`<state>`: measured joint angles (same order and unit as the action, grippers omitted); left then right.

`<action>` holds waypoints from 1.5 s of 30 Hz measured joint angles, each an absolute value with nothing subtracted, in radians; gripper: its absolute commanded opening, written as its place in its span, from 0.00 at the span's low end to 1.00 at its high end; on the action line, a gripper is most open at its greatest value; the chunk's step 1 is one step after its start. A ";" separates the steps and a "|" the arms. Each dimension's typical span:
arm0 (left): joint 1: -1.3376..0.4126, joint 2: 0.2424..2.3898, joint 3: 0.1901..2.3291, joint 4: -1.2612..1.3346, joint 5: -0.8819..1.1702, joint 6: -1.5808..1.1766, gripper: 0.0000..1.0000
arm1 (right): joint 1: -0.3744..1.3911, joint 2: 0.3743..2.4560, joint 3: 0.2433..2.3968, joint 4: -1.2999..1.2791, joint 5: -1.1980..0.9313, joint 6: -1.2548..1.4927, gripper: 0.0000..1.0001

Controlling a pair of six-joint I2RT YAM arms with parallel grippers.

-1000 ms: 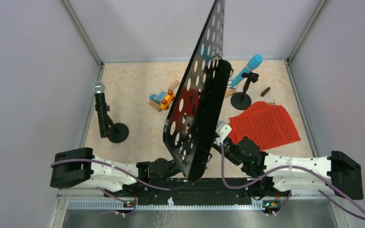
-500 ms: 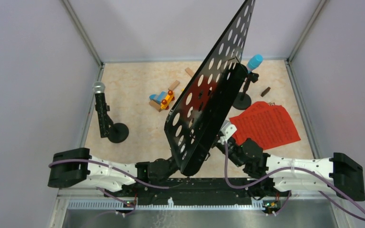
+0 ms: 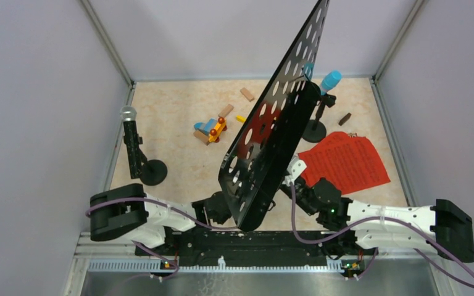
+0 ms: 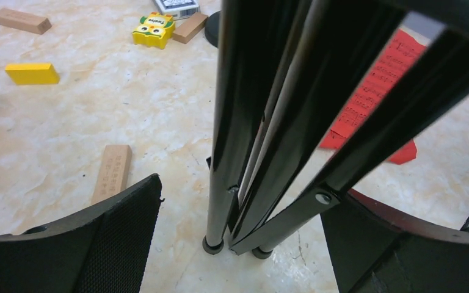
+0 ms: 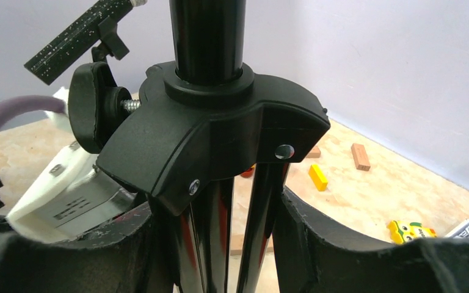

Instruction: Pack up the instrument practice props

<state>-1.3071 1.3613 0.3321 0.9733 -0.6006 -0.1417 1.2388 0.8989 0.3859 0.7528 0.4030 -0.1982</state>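
Note:
The black hole-punched music desk [image 3: 271,142] leans at mid-table, its folded tripod legs [image 4: 250,152] standing with their feet on the floor. My right gripper [image 5: 220,244] is shut on the legs just under the black hub [image 5: 220,140]. My left gripper [image 4: 241,238] stands open around the leg feet, with a gap on each side. Red sheet-music pages [image 3: 345,161] lie at the right. The blue microphone [image 3: 329,81] sits in its round-based holder [image 3: 314,131] behind the desk. The black silver-headed microphone [image 3: 128,115] stands in its holder [image 3: 153,171] at the left.
A colourful toy vehicle [image 3: 211,129] and small wooden blocks [image 3: 247,94] lie at mid-back; a brown block [image 3: 345,118] lies near the blue microphone. A yellow block [image 4: 32,73] and a wooden block [image 4: 113,171] lie left of the legs. Walls enclose the table.
The music desk has swung and tipped toward the right. My left arm has moved forward, bringing its open gripper in around the stand's feet. The right gripper keeps its hold.

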 measured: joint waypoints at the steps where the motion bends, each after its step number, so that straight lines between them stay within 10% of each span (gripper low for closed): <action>1: -1.288 1.374 0.332 0.991 -0.569 -0.145 0.99 | 1.237 0.899 0.392 0.742 0.403 -0.197 0.00; 9: -1.206 1.523 0.365 1.141 -0.398 -0.155 0.97 | 1.225 0.904 0.455 0.622 0.438 -0.139 0.00; 28: -1.182 1.261 0.354 0.834 -0.417 -0.464 0.01 | 1.208 1.242 0.967 0.123 0.609 0.133 0.00; 45: -1.172 0.817 0.245 0.191 -0.675 -1.030 0.00 | 1.103 1.790 1.433 -0.066 0.231 0.229 0.00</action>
<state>-1.1717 0.8165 0.2447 0.1909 -0.6754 -1.0302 1.1027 1.7905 1.4334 -0.0658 0.2306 0.2287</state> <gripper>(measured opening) 0.597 0.499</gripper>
